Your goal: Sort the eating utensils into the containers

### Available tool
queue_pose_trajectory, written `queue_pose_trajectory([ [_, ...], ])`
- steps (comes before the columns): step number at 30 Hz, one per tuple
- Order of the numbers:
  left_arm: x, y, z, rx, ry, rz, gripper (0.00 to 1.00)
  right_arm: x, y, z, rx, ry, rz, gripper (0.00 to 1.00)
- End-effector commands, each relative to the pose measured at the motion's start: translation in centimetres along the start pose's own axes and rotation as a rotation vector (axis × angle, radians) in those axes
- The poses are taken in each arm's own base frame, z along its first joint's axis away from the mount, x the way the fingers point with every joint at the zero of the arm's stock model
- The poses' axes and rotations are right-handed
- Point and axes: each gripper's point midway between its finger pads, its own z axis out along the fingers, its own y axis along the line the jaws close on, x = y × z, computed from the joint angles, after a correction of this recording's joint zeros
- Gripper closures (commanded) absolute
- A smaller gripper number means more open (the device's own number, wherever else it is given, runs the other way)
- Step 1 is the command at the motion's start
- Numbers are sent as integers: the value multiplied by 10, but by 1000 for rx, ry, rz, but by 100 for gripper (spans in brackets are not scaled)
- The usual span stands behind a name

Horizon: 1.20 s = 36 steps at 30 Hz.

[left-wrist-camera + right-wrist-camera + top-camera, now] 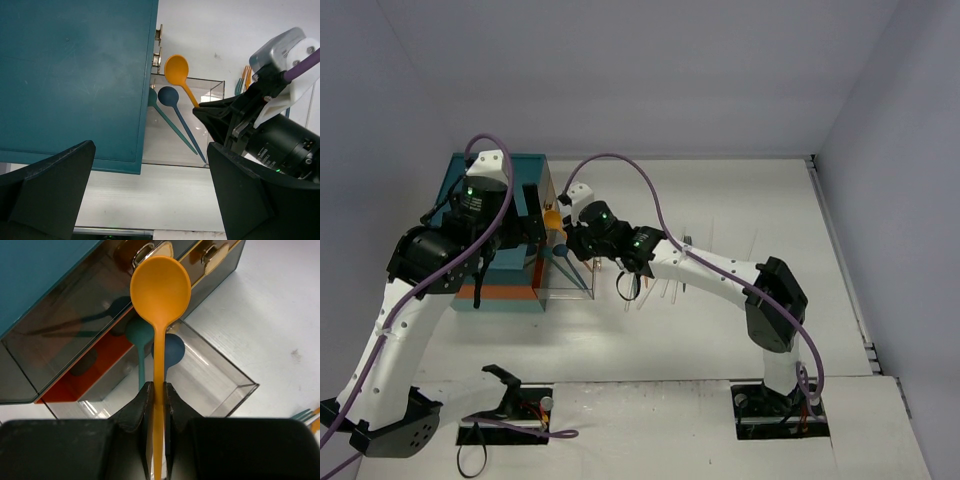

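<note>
keep the slim orange plastic spoon [160,287] lined up with the clear open drawer [240,390] just below and ahead of the right gripper [155,390]. tip the bowl down past the rim, toward the teal plastic spoon [139,335] and dark blue plastic spoon [172,347] lying inside, and let go only once low, to avoid a bounce onto the white bench [280,300]. steer clear of the small gold handles [212,255] on the boxy teal chest [40,270] ahead. clenched narrow on the orange handle, bowl jutting forward over the drawer. over at the left gripper [151,145]: spread wide, grasping nothing, hovering above the chest top.
</note>
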Motion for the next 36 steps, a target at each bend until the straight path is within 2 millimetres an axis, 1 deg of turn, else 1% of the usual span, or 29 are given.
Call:
queue_pose_trajectory([
  [1,-16,-3,-3,16,-55,-39,6,-32,6,-16,16,-132,73,100],
  [4,-15,-5,-1,18,-49,-43,6,-23,13,-16,1,-119,80,100],
  [9,-13,-8,1,29,-36,-46,6,-15,22,-14,-3,-107,95,100],
  [12,-12,-10,3,31,-29,-47,6,-15,23,-13,13,-115,118,100],
  [15,-10,-11,5,35,-20,-44,6,-19,22,-11,24,-127,116,100],
  [18,-9,-12,5,41,-16,-45,6,-18,22,-7,28,-123,105,100],
  [21,-8,-12,4,44,-13,-41,6,-13,23,-7,21,-110,100,94],
  [24,-6,-14,4,57,-6,-36,6,-8,18,-12,36,-106,101,81],
  [27,-2,-22,8,88,22,-22,6,-13,11,-23,63,-125,87,70],
  [30,-1,-32,12,124,50,-15,6,-32,0,-48,98,-178,69,64],
  [32,0,-40,15,153,72,-12,6,-37,-19,-63,154,-203,71,61],
  [33,0,-46,17,170,84,-12,6,-36,-29,-73,181,-209,78,60],
  [36,1,-62,23,212,114,-14,8,-28,-76,-97,283,-216,139,58],
])
